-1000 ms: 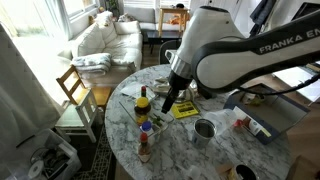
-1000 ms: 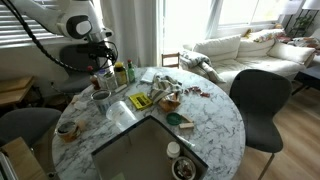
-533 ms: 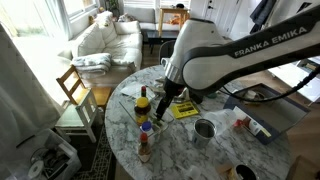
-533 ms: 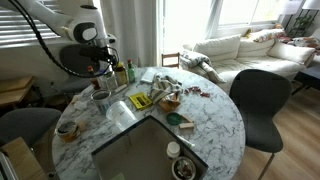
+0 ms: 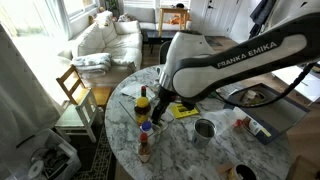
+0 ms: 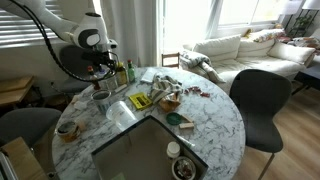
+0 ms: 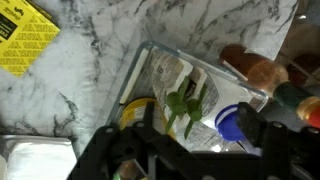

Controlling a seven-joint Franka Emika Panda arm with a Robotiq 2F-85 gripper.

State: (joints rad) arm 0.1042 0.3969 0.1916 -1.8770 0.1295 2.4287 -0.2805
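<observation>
At the left side of the marble table point(image 5: 185, 155), close to its edge, the yellow-capped bottle point(image 5: 142, 104) stands upright.

Finding one: my gripper point(image 5: 160, 100) hangs just to the right of that bottle, at about the height of its cap, with my arm coming in from the right.

Finding two: in the wrist view the bottle's cap shows low in the gap between my fingers point(image 7: 268, 135), beside a pale label with green leaves. My jaws stand wide apart and nothing is clamped between them. Whether a pad touches the bottle I cannot tell, as that picture is blurred.

Finding three: a blue-capped bottle point(image 5: 147, 128) stands upright just on the near side of the yellow-capped one. A reddish bottle point(image 5: 144, 148) stands nearer again. The three make a short row running from far to near.

Finding four: a yellow packet point(image 5: 185, 111) lies flat on the marble just right of my gripper. A metal cup point(image 5: 204, 130) stands right of the bottles and nearer than the packet, apart from both.

Surroundings: a wooden chair point(image 5: 72, 88) stands off the table's left edge, and a pale sofa point(image 5: 105, 38) sits at the far left of the room.
</observation>
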